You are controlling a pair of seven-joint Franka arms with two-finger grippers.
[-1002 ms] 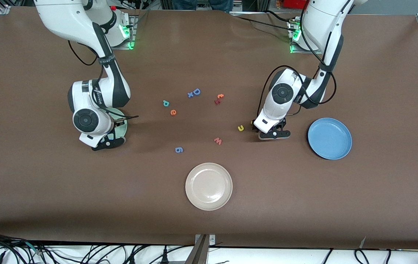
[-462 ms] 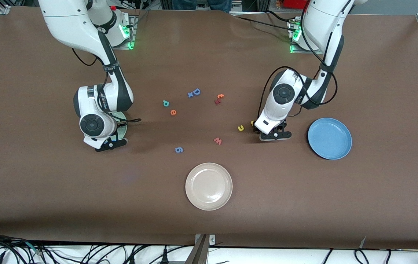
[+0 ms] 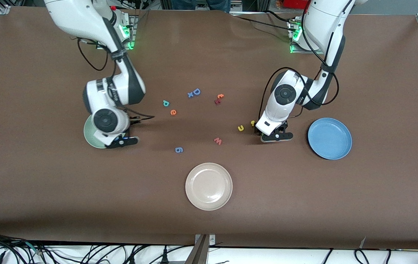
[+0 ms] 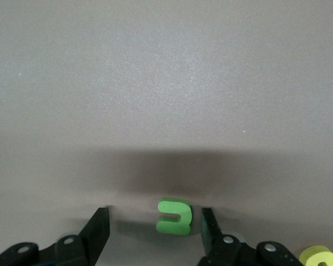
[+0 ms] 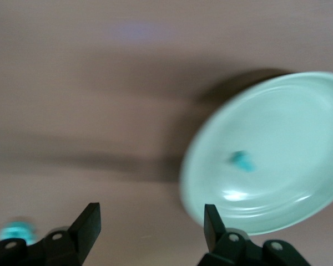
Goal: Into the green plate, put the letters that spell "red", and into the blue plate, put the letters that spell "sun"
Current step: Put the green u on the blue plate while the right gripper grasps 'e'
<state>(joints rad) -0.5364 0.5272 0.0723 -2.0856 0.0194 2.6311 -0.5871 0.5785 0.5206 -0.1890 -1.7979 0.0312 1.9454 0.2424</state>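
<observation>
Looking down from the left wrist view, the left gripper (image 4: 151, 226) has its black fingers spread apart with the small green foam "n" (image 4: 174, 216) lying flat on the table between them, untouched — a letter the front view hides under the wrist; a rounded yellow foam letter (image 4: 319, 257) peeks in at the edge. In the front view that left gripper (image 3: 275, 136) sits low by the round medium-blue plate (image 3: 329, 138), just beside the yellow foam "u" (image 3: 241, 128). The right wrist view shows the right gripper (image 5: 150, 221) with fingers parted and empty, and a tiny teal foam piece (image 5: 243, 161) (too blurred to read as a letter) lying inside the round glossy mint-green plate (image 5: 266, 152). The front view shows only that plate's rim (image 3: 88, 136) beside the right gripper (image 3: 121, 141). Compared with a second ago, the right arm has shifted toward the table's middle, uncovering more of the green plate, while the left arm has barely moved. The teal "d" (image 3: 165, 103) and orange "e" (image 3: 173, 112) lie on the matte brown table (image 3: 47, 190), farther from the front camera than the beige-white plate (image 3: 208, 186).
</observation>
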